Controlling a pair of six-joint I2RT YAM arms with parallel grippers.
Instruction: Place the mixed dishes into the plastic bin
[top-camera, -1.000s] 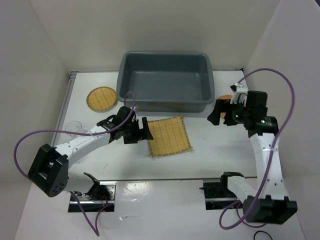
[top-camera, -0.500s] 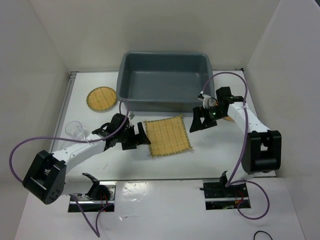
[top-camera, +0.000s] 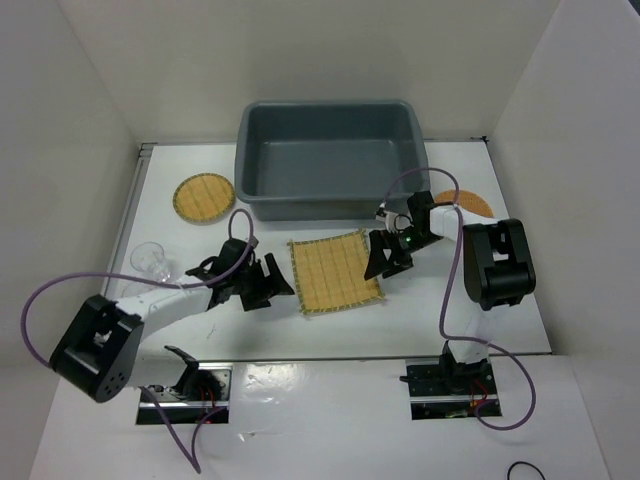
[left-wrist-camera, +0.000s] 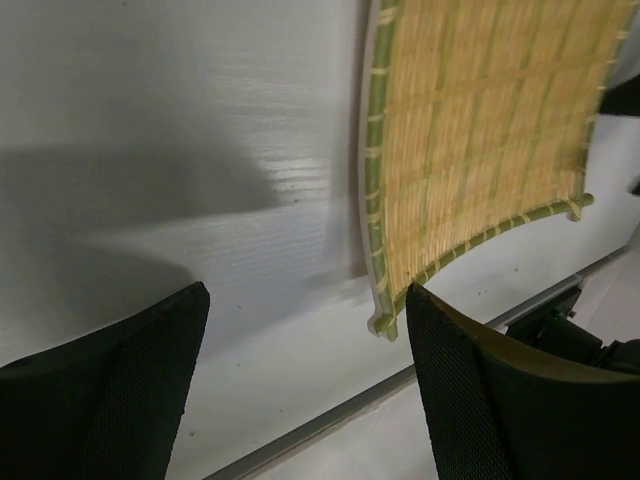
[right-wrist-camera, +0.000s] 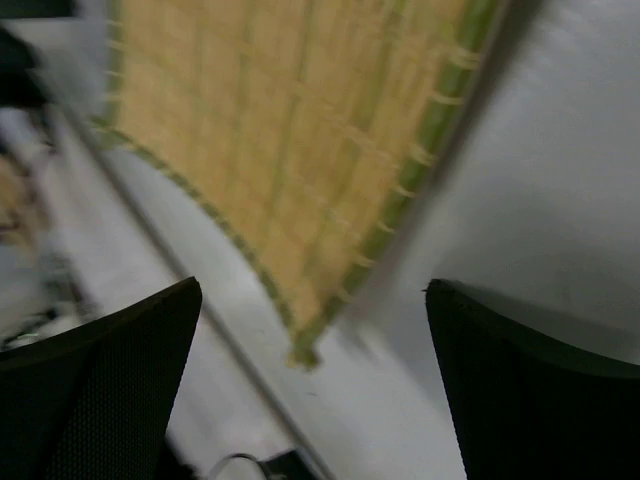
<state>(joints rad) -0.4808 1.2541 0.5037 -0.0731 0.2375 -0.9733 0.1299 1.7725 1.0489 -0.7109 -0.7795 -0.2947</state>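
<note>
We see the left claw (top-camera: 279, 285) low over the white table (top-camera: 450, 305) with its jaws spread wide and nothing between them. The square bamboo mat (top-camera: 335, 272) lies flat just ahead of it. In the left wrist view the mat's green-bound edge and one corner sit in front of the gap between the fingers (left-wrist-camera: 110, 400), nearer the right-hand one and apart from both. On the mat's other side we find the right claw (top-camera: 377, 258), also gaping and holding nothing, and it points back toward the left claw so that the mat lies between the two. The right wrist view is blurred, but we can make out a mat corner just ahead of the open jaws; we cannot tell whether either finger touches it. The grey plastic bin (top-camera: 325, 107) stands beyond both claws, past the mat's far edge, and no dish is inside it. The orange disc (top-camera: 465, 204) lies behind the right claw, partly hidden by that arm, just off the bin's corner. The yellow disc (top-camera: 203, 196) with a dark rim rests well off to the left claw's outer side, beside the bin. The clear glass (top-camera: 150, 258) stands behind the left claw, near that arm's forearm.
</note>
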